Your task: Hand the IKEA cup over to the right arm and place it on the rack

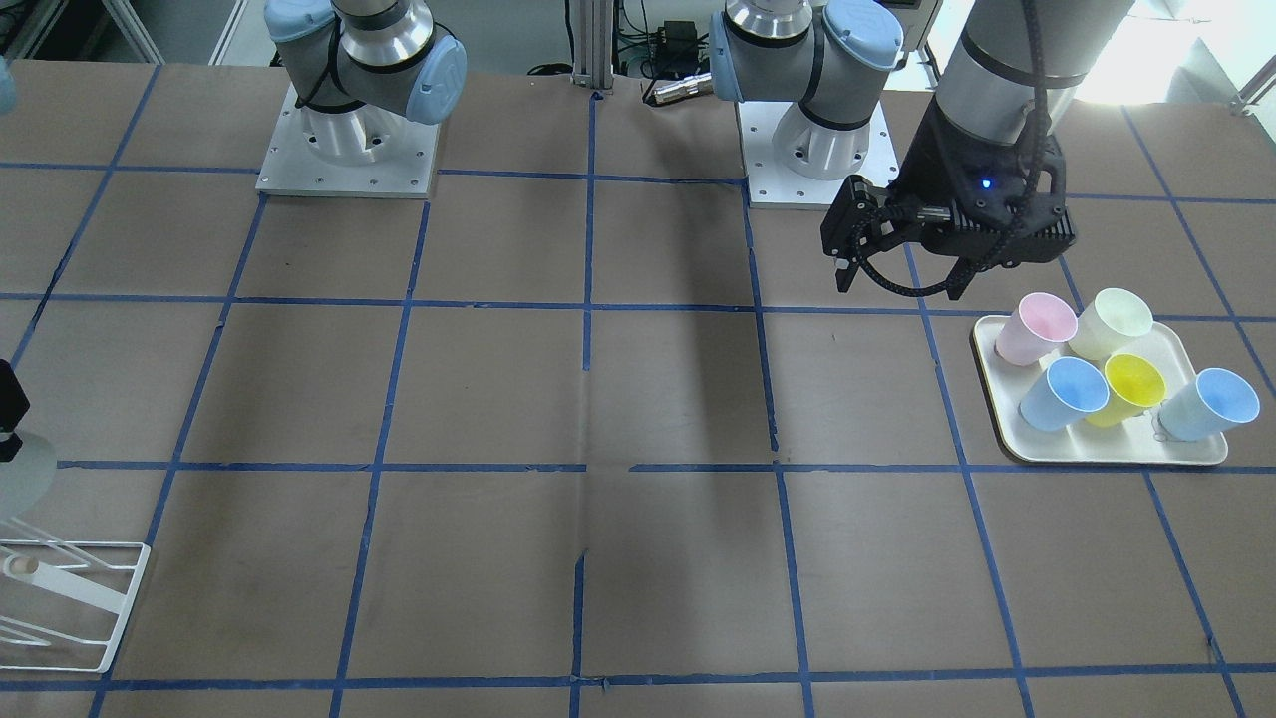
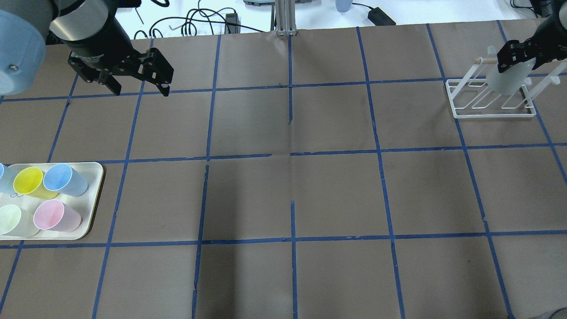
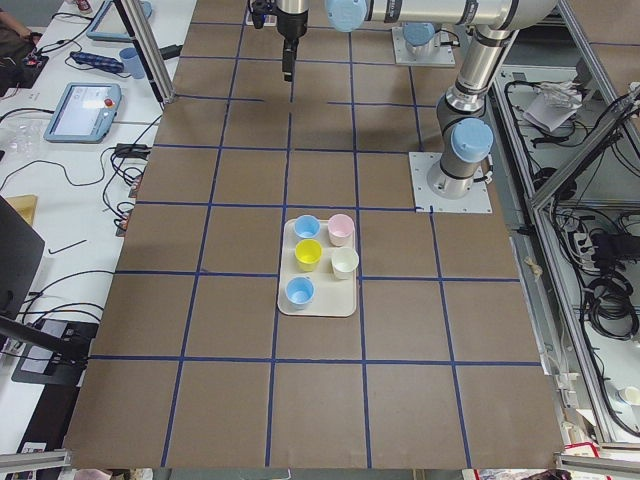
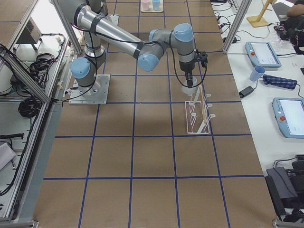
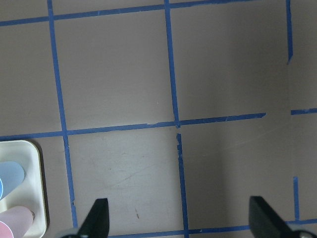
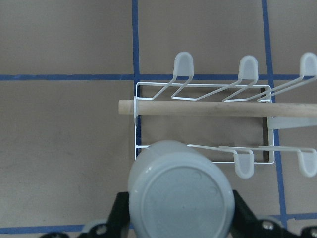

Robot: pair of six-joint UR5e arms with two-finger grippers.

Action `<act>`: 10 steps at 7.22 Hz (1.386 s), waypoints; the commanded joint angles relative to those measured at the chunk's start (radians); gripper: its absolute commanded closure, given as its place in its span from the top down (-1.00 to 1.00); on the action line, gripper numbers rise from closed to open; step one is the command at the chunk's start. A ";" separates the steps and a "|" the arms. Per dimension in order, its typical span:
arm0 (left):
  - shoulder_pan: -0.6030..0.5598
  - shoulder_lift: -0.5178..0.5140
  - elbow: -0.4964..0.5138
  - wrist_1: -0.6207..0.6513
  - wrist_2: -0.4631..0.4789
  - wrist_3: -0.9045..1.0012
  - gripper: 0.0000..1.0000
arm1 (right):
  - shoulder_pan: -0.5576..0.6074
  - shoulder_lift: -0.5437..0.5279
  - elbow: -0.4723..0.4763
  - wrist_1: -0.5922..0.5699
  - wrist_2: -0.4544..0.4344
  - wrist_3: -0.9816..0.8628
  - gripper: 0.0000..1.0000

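The IKEA cup [image 6: 181,196], pale grey-white, hangs upside down between the fingers of my right gripper [image 6: 181,220], base toward the wrist camera. It sits at the near-left corner of the white wire rack [image 6: 198,89], over the row of pegs; contact with a peg is hidden. In the overhead view the right gripper [image 2: 514,55] holds the cup [image 2: 507,77] above the rack [image 2: 491,113] at the far right. My left gripper [image 2: 141,91] is open and empty, above bare table at the far left; its fingers show apart in the left wrist view [image 5: 181,220].
A cream tray [image 2: 95,195] at the left table edge holds several cups standing upright: pink [image 2: 55,215], yellow [image 2: 31,182], light blue [image 2: 64,179], pale cream-green [image 2: 13,221]. A wooden rod [image 6: 218,107] runs along the rack.
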 commanded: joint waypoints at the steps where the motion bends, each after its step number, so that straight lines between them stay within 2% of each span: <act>1: 0.000 0.000 -0.005 0.007 -0.001 0.000 1.00 | -0.001 0.045 0.022 -0.053 0.001 -0.002 -0.99; 3: -0.002 0.000 -0.009 0.007 -0.001 0.000 1.00 | -0.003 0.063 0.036 -0.082 0.001 -0.002 -0.96; 4: -0.001 0.002 -0.011 0.008 -0.001 0.000 1.00 | -0.001 0.075 0.057 -0.132 0.002 -0.002 -0.88; 5: 0.000 0.002 -0.012 0.008 -0.001 0.000 1.00 | -0.001 0.094 0.073 -0.165 0.002 -0.001 -0.35; 6: 0.000 0.002 -0.012 0.008 -0.001 0.000 1.00 | -0.001 0.097 0.071 -0.167 0.002 -0.001 0.45; 7: 0.000 0.002 -0.012 0.008 -0.001 0.000 1.00 | -0.003 0.097 0.062 -0.159 0.002 -0.001 0.99; 9: 0.000 0.005 -0.012 0.008 -0.001 0.000 1.00 | -0.003 0.082 0.059 -0.144 0.001 -0.001 1.00; 10: 0.000 0.005 -0.012 0.008 0.001 0.000 1.00 | -0.005 0.057 0.051 -0.074 0.001 -0.001 1.00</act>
